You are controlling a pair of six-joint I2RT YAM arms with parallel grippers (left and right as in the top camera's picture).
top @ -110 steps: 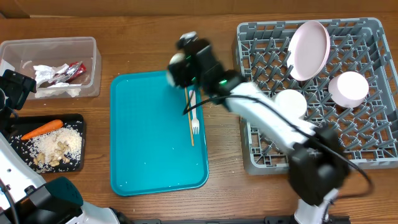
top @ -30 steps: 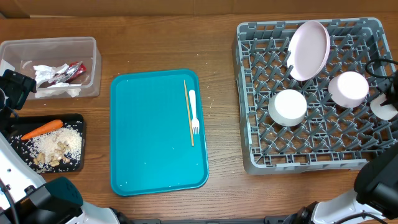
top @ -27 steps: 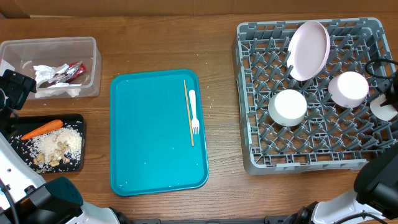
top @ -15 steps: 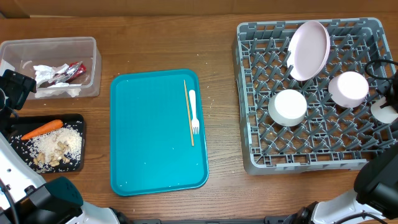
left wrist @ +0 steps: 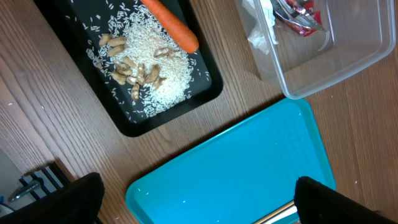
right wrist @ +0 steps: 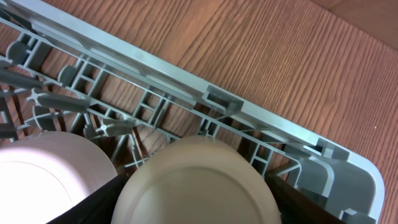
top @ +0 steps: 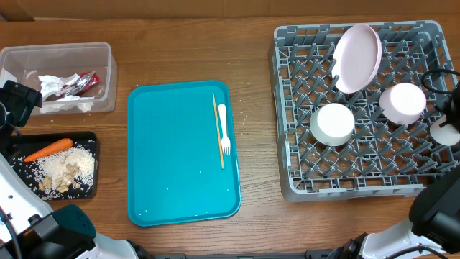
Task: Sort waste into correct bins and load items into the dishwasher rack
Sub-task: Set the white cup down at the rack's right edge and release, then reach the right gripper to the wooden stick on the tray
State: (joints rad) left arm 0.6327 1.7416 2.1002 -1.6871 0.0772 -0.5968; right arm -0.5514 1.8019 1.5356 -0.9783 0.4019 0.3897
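A flat teal serving tray [top: 172, 165] lies left of centre in the overhead view, on a brown wood-grain table [top: 187, 43].

Right of frame, the grey rack [top: 345, 192] carries a pink plate [top: 357, 57] leaning near its top, a white bowl [top: 335, 124] and a pinkish bowl [top: 402, 102] — a small white cup [top: 445, 132] at its right edge. Centre: the teal tray [top: 172, 173] — white fork [top: 223, 129] and wooden stick [top: 218, 129] lie side by side.
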